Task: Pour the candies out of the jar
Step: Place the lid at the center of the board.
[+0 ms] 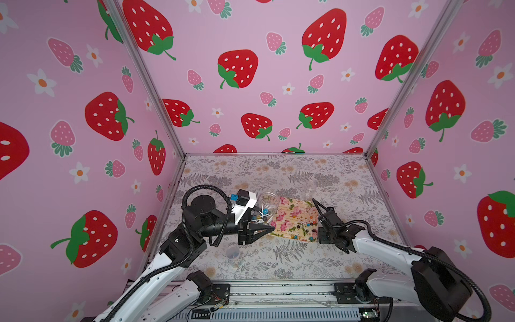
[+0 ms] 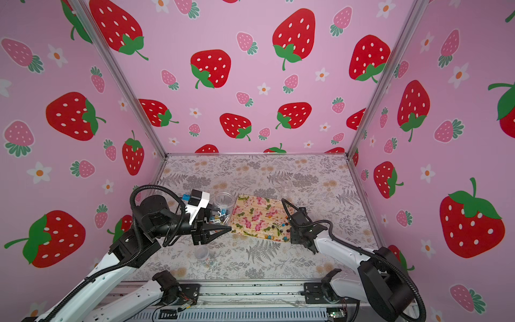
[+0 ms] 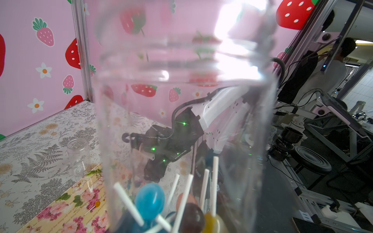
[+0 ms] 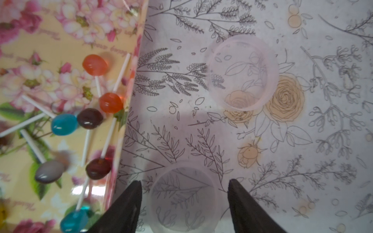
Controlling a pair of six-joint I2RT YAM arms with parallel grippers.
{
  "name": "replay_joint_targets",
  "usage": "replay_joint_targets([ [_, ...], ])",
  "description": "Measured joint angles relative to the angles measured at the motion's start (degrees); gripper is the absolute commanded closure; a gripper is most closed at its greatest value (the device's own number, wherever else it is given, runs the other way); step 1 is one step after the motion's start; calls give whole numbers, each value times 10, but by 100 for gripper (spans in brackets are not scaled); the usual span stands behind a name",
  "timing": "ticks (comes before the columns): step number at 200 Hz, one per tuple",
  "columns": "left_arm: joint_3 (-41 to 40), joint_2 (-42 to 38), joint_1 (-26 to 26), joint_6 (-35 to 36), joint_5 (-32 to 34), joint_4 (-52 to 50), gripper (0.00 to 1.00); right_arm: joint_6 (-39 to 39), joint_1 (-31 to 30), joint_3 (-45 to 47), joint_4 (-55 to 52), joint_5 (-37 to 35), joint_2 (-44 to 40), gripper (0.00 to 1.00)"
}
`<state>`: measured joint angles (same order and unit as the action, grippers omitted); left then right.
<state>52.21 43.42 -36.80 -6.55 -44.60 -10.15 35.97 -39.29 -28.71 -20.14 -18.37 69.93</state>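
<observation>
From where I stand, the flowered tray [image 1: 287, 220] sits mid-table [image 1: 278, 259] and everything gathers round it. The left gripper [image 1: 271, 229] has its jaws pressed in on the jar [image 1: 269, 203], gripping it high above the table on the left arm's side. The jar has its mouth uppermost, and its base is clear of the table. A handful of candies [image 3: 149, 199] lies at the bottom of the jar, blue, dark and yellow heads with the white sticks crossing each other. Many more are scattered on the tray itself, bunched toward the edge on the right arm's side, with orange, blue and dark heads showing in the right wrist view. Just off that same edge the right gripper [image 4: 184, 181] points down at the table with its jaws wide. A translucent round piece [image 4: 183, 199] lies between the jaws with a gap on each side; whether it is a lid or a cup I can't say. An empty clear jar [image 3: 78, 157] stands upright just beyond the tray's far corner. A small clear container [image 1: 233, 255] with coloured bits inside sits off the tray's near side, toward the left arm.
</observation>
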Motion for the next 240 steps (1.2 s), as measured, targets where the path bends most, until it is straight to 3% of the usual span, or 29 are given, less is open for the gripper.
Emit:
replay_joint_targets([
  [48,-2,0,0,-4,0,0,53,4,1,0,-10,5,-9,14],
  [95,-5,0,0,-9,0,1,53,-1,1,-31,-59,10,-117,7],
  [159,-29,2,0,-19,2,14,53,-13,1,-47,-121,40,-268,4],
  [240,-41,11,-2,-28,4,33,52,-13,1,-74,-190,56,-323,2],
])
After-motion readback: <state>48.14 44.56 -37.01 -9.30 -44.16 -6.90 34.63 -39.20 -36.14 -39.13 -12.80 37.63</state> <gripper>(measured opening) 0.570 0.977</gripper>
